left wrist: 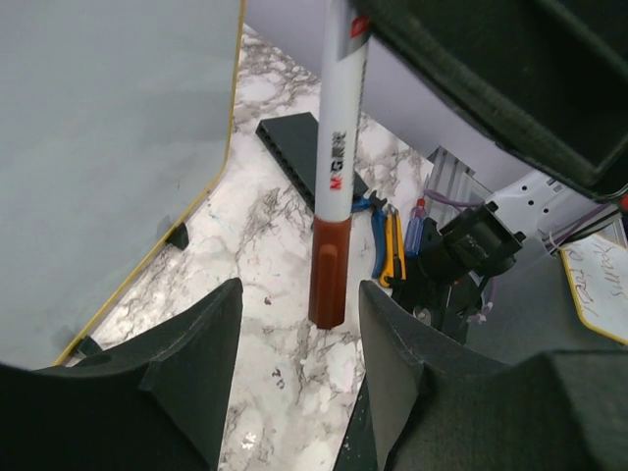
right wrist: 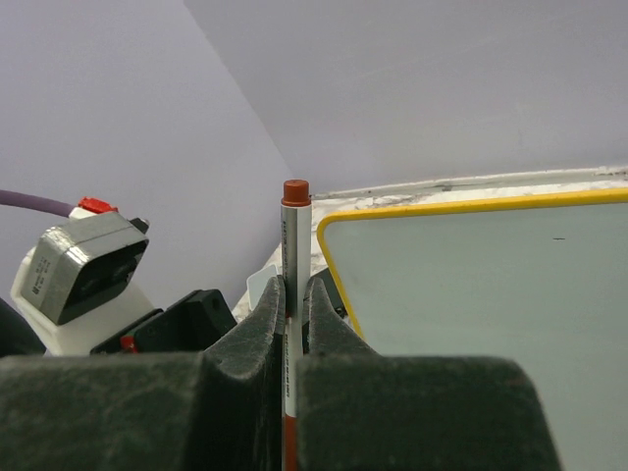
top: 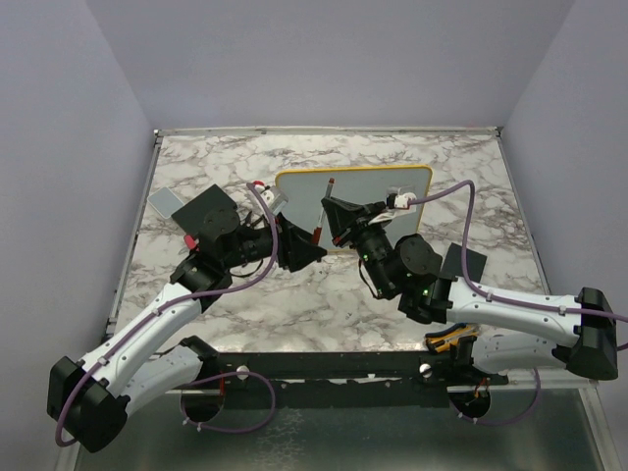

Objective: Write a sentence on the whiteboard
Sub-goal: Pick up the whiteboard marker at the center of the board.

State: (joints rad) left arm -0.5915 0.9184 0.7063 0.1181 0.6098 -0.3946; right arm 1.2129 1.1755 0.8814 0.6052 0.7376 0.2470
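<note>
**Marker readied at the board's edge.** A marker (right wrist: 295,211) is held upright in the clenched right gripper (right wrist: 295,294), its white barrel pinched between the two padded fingers, above the marble table (top: 196,157). The yellow-framed whiteboard (top: 368,186) lies flat at 12 o'clock from the arm bases in the top view, with the marker seen against its left half. Its face is seen blank, and no writing can be made out. The left gripper (left wrist: 299,294) is spread wide with nothing grasped. Its fingers are set either side of the brown-red cap (left wrist: 329,270) at the marker's lower end and, as far as the wrist view shows, apart from it. A small dark slab (top: 461,260) lies at the board's 4 o'clock, and a pale grey block (top: 165,203) lies well apart at its 9 o'clock.

The marker is judged light and stiff, with a smooth plastic barrel that is likely to slip or twist if weakly squeezed. The cap is presumed to be pressed on. It is best taken around its middle by the left fingers and pulled straight along the barrel's line, the barrel being clamped by the right. The board is judged light and slick-faced, and it is raised on small black feet (left wrist: 179,235). It may therefore be pushed across the marble under the nib, so light pressure is called for.
</note>
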